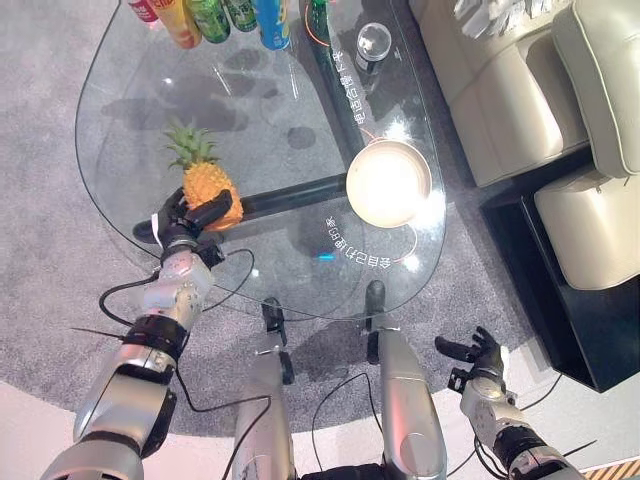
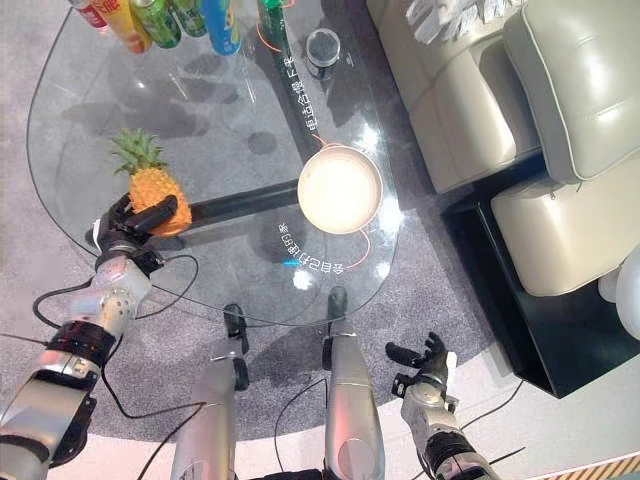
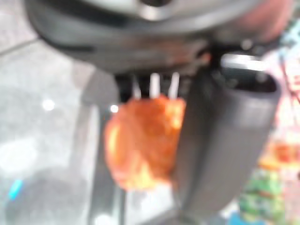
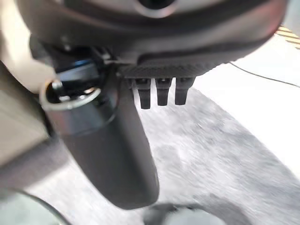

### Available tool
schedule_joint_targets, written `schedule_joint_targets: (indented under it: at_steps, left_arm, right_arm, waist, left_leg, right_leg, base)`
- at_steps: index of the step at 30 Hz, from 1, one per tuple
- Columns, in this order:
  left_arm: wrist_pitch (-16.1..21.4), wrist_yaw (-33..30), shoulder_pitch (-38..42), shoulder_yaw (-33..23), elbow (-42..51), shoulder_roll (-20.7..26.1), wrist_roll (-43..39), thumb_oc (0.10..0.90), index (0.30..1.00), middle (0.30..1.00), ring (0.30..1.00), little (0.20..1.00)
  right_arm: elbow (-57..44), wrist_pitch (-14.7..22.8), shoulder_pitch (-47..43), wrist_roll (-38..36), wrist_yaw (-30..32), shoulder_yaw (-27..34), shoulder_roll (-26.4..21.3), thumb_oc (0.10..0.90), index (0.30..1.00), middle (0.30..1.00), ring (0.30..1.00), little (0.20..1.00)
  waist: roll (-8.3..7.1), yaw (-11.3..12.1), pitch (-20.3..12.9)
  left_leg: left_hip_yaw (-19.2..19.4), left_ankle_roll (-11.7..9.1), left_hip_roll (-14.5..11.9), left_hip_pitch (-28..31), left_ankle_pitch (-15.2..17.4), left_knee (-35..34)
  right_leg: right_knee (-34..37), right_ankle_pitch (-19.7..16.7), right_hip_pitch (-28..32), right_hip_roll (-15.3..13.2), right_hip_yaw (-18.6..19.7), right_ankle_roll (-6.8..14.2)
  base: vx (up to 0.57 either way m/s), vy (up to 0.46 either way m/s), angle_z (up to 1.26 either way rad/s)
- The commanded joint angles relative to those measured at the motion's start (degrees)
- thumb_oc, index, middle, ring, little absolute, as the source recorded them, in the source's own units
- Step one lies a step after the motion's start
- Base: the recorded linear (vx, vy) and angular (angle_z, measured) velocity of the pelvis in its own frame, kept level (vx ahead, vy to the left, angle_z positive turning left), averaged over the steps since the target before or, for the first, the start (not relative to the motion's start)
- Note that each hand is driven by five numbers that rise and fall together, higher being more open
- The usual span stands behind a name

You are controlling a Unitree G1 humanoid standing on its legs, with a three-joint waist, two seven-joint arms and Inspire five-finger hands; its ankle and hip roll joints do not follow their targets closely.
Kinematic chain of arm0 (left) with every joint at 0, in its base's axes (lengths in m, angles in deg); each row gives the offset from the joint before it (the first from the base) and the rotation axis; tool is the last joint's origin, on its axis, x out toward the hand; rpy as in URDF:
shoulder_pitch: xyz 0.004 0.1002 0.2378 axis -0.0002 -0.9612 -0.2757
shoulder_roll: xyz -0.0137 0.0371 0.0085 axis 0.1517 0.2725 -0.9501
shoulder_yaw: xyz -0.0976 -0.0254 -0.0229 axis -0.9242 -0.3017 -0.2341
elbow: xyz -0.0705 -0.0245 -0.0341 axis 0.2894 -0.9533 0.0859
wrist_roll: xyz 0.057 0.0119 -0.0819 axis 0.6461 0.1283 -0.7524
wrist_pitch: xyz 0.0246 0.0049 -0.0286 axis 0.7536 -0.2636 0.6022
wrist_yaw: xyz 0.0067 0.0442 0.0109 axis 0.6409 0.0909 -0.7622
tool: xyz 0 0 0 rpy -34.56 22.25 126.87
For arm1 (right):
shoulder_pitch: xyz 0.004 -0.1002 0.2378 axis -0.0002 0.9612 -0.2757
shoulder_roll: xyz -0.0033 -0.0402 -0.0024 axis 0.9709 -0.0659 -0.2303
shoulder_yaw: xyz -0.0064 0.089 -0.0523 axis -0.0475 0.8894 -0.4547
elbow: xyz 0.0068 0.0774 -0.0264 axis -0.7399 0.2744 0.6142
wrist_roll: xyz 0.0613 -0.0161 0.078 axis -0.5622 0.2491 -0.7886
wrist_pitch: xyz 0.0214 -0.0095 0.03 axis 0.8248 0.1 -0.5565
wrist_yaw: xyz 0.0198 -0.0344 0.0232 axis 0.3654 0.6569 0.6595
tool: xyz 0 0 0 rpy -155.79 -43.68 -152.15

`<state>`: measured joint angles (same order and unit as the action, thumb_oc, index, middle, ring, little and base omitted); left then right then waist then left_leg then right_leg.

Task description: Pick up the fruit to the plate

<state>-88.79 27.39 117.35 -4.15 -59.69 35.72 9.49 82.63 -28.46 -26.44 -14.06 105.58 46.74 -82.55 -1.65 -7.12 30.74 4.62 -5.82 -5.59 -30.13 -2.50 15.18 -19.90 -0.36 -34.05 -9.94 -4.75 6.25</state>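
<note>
Bright overhead light, glare spots on glass table (image 1: 140, 90); both wrist views blurred, esp. left.

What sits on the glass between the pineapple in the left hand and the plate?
Nothing visible. The left hand is curled round the pineapple, and the stretch of glass table across to the plate is bare. The cans stand at the far edge, off that line.

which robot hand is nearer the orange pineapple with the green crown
Left. The left robot hand has its fingers curled round the orange pineapple with the green crown on the glass table; the right robot hand hangs open below the table's edge, far away.
</note>
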Motion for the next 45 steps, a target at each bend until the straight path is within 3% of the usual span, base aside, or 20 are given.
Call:
schedule_joint_targets:
  at_steps: [1,6,12,16,22,28,35,45]
  left_arm:
    - [6.1,-1.7,0.2,-4.3,7.6,1.7,8.4,0.1,0.3,0.3,0.3,0.2]
    - [5.9,-1.5,-6.8,-5.0,16.8,0.7,14.3,0.1,0.3,0.3,0.3,0.2]
    - [6.7,-1.2,-12.9,-5.7,23.2,0.8,18.1,0.1,0.3,0.3,0.3,0.2]
    - [6.4,-1.7,-17.0,-5.1,28.8,-0.3,22.8,0.1,0.3,0.3,0.3,0.2]
    - [6.7,0.8,-21.0,-4.8,33.3,-0.4,28.8,0.1,0.3,0.3,0.3,0.2]
    - [6.7,5.1,-22.9,-4.8,36.8,1.4,33.3,0.1,0.3,0.3,0.3,0.2]
    - [8.8,9.7,-23.3,-3.0,41.0,3.5,38.8,0.1,0.3,0.3,0.3,0.2]
    - [9.5,14.6,-21.6,1.9,44.6,4.3,38.8,0.1,0.3,0.3,0.3,0.2]
  right_arm:
    - [-5.6,5.7,5.7,0.1,9.0,3.0,-1.4,0.8,0.9,0.9,0.9,0.9]
    - [-14.9,9.7,6.9,2.6,13.0,4.6,-1.0,0.8,0.9,0.9,0.9,0.9]
    - [-24.0,14.1,8.2,3.5,13.6,6.3,-0.6,0.8,0.9,0.9,0.9,0.9]
    - [-35.5,16.6,8.8,10.3,14.7,6.7,-0.6,0.8,0.9,0.9,0.9,0.9]
    - [-45.5,21.0,8.3,14.2,9.4,7.2,-1.1,0.8,0.9,0.9,0.9,0.9]
    - [-52.7,19.6,7.3,9.6,-1.2,6.8,-3.2,0.8,0.9,0.9,0.9,0.9]
    - [-56.9,15.1,5.3,0.6,-14.7,2.3,-3.7,0.8,0.9,0.9,0.9,0.9]
    - [-57.3,12.9,0.4,-2.3,-19.1,-3.4,-4.2,0.8,0.9,0.9,0.9,0.9]
  waist:
    - [0.41,1.5,-0.9]
    - [0.54,2.3,-0.9]
    - [0.53,2.9,-0.9]
    - [0.39,3.3,-0.9]
    - [0.35,3.6,-0.9]
    - [0.36,4.0,-0.9]
    - [0.47,4.7,-0.9]
    - [0.79,5.3,-0.9]
  left_leg:
    - [5.7,3.3,6.2,0.1,6.6,4.3]
    - [4.9,3.4,6.8,1.4,6.8,4.2]
    - [4.3,3.4,7.0,3.1,6.8,4.1]
    - [3.9,3.5,7.1,4.6,6.7,3.8]
    - [3.8,3.4,7.1,5.7,6.3,3.6]
    - [4.2,3.3,6.8,6.6,6.3,3.5]
    - [4.4,3.2,6.8,7.2,6.5,4.1]
    - [4.4,3.2,7.0,5.9,6.8,5.7]
  right_leg:
    - [3.4,2.8,4.2,6.0,-4.0,-1.8]
    - [4.1,3.0,6.3,5.9,-4.9,-2.1]
    - [4.5,3.3,8.5,6.0,-5.4,-2.3]
    - [4.9,3.4,10.3,6.2,-5.7,-2.4]
    - [4.7,3.5,11.4,6.6,-5.6,-2.5]
    - [5.0,3.7,12.4,6.9,-5.5,-2.6]
    - [5.0,4.0,13.5,6.9,-5.6,-3.0]
    - [4.3,3.8,12.6,6.3,-5.7,-3.1]
  base:
    - [0.0,0.0,0.0]
    - [0.0,-0.022,0.01]
    - [0.0,-0.002,0.01]
    - [0.01,-0.01,0.03]
    - [0.01,0.004,0.0]
    - [0.0,0.0,0.0]
    - [0.0,0.0,0.0]
    - [0.0,0.0,0.0]
